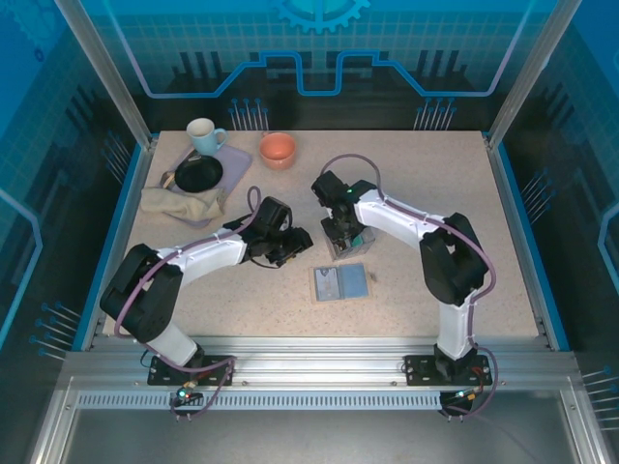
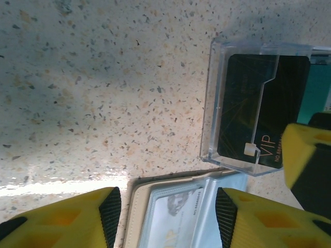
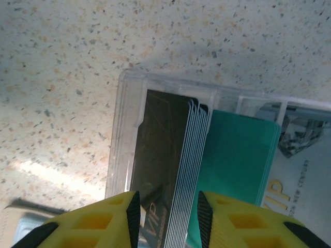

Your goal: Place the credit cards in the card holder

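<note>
In the overhead view the two arms meet near the middle of the table (image 1: 435, 174). The right pincer (image 1: 340, 240) points down into a clear plastic box (image 1: 346, 249), and the left pincer (image 1: 290, 247) sits just left of it. The card holder (image 1: 340, 282) lies open and flat just below the box in the frame, near both pincers and apart from them.

In the right wrist view, the right pincer (image 3: 166, 206) stands partly open at the bottom edge. Its two yellow fingers straddle the credit cards (image 3: 189, 150), which stand on edge as a stack inside the box. A dark card (image 3: 160, 134) faces the left side of the stack, and a teal card (image 3: 235, 155) leans out to its right. The black pads are close against the stack on both sides. Whether they actually press on it I cannot tell.

In the left wrist view, the left pincer (image 2: 168, 206) is wide open with nothing between its fingers. The card holder shows on the table under that gap at bottom centre, with its beige rim and a clear window pocket visible. The box sits to the upper right, with the dark card marked VIP inside.

A mug (image 1: 203, 135), an orange bowl (image 1: 278, 150), a black plate (image 1: 198, 174) and a cloth (image 1: 179, 204) sit at the upper left of the table, well apart from the pincers.
</note>
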Controlling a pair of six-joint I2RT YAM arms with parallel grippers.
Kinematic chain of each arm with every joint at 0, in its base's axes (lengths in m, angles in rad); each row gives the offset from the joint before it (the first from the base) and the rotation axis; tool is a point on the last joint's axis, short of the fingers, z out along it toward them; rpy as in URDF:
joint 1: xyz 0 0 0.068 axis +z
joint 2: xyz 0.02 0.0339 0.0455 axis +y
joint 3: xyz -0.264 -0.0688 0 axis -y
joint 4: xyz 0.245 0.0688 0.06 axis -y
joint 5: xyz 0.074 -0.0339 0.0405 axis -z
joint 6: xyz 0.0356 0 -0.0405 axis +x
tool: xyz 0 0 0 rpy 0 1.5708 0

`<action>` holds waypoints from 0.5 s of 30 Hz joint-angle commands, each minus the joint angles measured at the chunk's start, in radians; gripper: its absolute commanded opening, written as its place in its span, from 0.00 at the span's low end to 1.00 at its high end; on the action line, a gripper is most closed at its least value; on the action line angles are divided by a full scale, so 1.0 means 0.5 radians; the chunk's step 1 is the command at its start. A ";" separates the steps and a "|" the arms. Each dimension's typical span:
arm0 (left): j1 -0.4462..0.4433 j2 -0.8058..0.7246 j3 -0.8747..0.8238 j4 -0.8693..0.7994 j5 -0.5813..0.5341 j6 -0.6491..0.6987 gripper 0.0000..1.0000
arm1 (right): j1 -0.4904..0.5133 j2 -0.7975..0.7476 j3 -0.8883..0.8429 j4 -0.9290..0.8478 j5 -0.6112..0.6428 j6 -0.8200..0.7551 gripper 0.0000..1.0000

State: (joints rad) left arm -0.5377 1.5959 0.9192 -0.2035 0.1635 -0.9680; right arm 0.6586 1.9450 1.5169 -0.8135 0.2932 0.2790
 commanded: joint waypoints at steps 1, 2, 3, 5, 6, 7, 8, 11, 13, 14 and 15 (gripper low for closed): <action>0.023 -0.015 -0.060 0.034 0.047 -0.068 0.55 | 0.057 0.097 0.114 -0.115 0.235 -0.019 0.36; 0.029 -0.024 -0.078 0.046 0.043 -0.083 0.55 | 0.069 0.117 0.125 -0.116 0.256 -0.027 0.36; 0.040 -0.038 -0.103 0.053 0.036 -0.102 0.55 | 0.080 0.139 0.134 -0.119 0.269 -0.030 0.37; 0.045 -0.069 -0.150 0.069 0.009 -0.131 0.55 | 0.096 0.172 0.138 -0.106 0.269 -0.030 0.38; 0.049 -0.083 -0.169 0.069 -0.008 -0.136 0.56 | 0.103 0.188 0.145 -0.106 0.270 -0.028 0.38; 0.053 -0.100 -0.181 0.062 -0.022 -0.138 0.56 | 0.110 0.208 0.155 -0.109 0.284 -0.024 0.38; 0.057 -0.111 -0.187 0.054 -0.033 -0.139 0.56 | 0.118 0.223 0.162 -0.114 0.302 -0.024 0.38; 0.066 -0.131 -0.202 0.037 -0.045 -0.137 0.56 | 0.134 0.249 0.190 -0.146 0.387 -0.015 0.38; 0.066 -0.136 -0.205 0.036 -0.042 -0.139 0.56 | 0.146 0.236 0.200 -0.161 0.445 -0.017 0.38; 0.068 -0.133 -0.205 0.035 -0.039 -0.138 0.56 | 0.149 0.226 0.198 -0.164 0.468 -0.021 0.38; 0.066 -0.133 -0.203 0.039 -0.037 -0.138 0.56 | 0.152 0.213 0.198 -0.168 0.488 -0.021 0.38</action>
State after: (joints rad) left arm -0.5129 1.5509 0.8310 -0.1772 0.1566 -1.0229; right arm 0.7193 2.0521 1.5890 -0.8608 0.4747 0.2710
